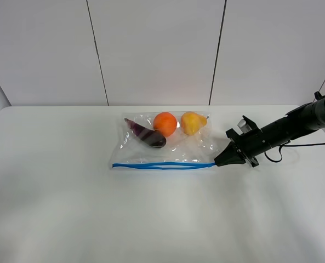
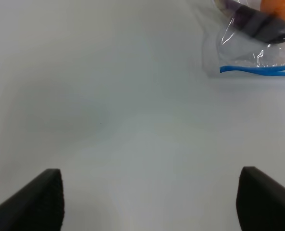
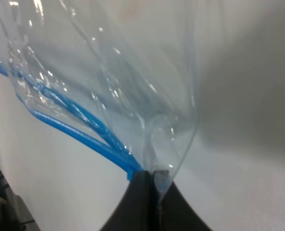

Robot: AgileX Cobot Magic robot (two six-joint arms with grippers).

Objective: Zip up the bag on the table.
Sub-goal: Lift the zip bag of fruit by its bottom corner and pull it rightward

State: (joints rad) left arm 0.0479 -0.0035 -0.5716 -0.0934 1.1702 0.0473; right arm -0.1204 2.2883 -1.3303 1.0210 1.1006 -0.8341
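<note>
Right gripper, right of centre, pinches the bag at its zip end, likely anchoring it for closing; left gripper hovers, jaws spread.

The bag is seen as clear, glossy, crinkled plastic film, edged by a smooth blue plastic zip strip. The table is shown as smooth, matt white. The right gripper is finished in matt black.

Bright even light; glare on the bag
</note>
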